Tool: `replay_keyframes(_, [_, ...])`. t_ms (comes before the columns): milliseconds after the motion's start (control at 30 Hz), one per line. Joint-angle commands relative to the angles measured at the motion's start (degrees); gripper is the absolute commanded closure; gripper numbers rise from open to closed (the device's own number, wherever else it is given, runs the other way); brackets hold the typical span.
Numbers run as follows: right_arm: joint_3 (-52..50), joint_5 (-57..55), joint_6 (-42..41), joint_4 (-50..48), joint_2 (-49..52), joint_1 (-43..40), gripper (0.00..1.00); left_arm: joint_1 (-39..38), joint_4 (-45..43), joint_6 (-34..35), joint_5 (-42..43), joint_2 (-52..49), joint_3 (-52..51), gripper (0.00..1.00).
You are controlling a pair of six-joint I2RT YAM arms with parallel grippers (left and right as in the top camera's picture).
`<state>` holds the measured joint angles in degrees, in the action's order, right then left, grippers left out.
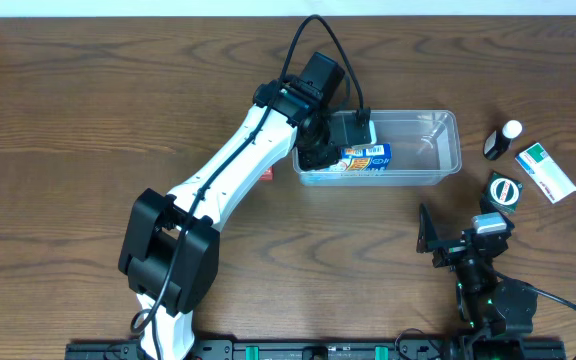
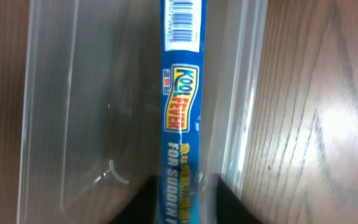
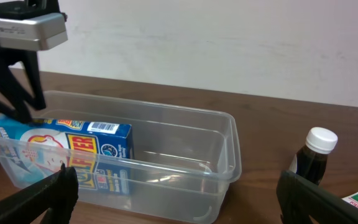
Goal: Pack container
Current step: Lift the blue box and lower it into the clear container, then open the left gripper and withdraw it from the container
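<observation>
A brown wooden table (image 1: 68, 100) fills the scene, with a white wall (image 3: 229, 37) behind it. We see the left gripper (image 2: 185, 193) inside the container (image 1: 430, 128), its fingers (image 2: 143, 202) pressed against both sides of a blue box (image 2: 182, 124) that stands on edge along the tub's wall. The right gripper (image 3: 176, 180) is spread wide and holds nothing. The container lies just ahead of it.
</observation>
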<state>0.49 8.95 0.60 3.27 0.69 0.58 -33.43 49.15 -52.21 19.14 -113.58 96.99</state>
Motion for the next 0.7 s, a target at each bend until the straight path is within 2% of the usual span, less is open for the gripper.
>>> replay_keyframes(0, [-0.17, -0.13, -0.57, 0.20, -0.33, 0.35, 0.01, 0.07, 0.63, 0.66, 0.07, 1.95, 0.37, 0.94])
replay_keyframes(367, [-0.17, -0.13, -0.57, 0.20, -0.33, 0.35, 0.01, -2.47, 8.41, 0.63, 0.07, 4.26, 0.04, 0.94])
replay_keyframes(500, [-0.17, -0.13, -0.57, 0.20, -0.33, 0.35, 0.01, -4.28, 8.37, 0.61, -0.20, 2.89, -0.46, 0.94])
replay_keyframes(667, [-0.17, -0.13, -0.57, 0.17, -0.33, 0.35, 0.01, -4.96, 8.07, 0.61, -4.72, 0.90, -0.46, 0.94])
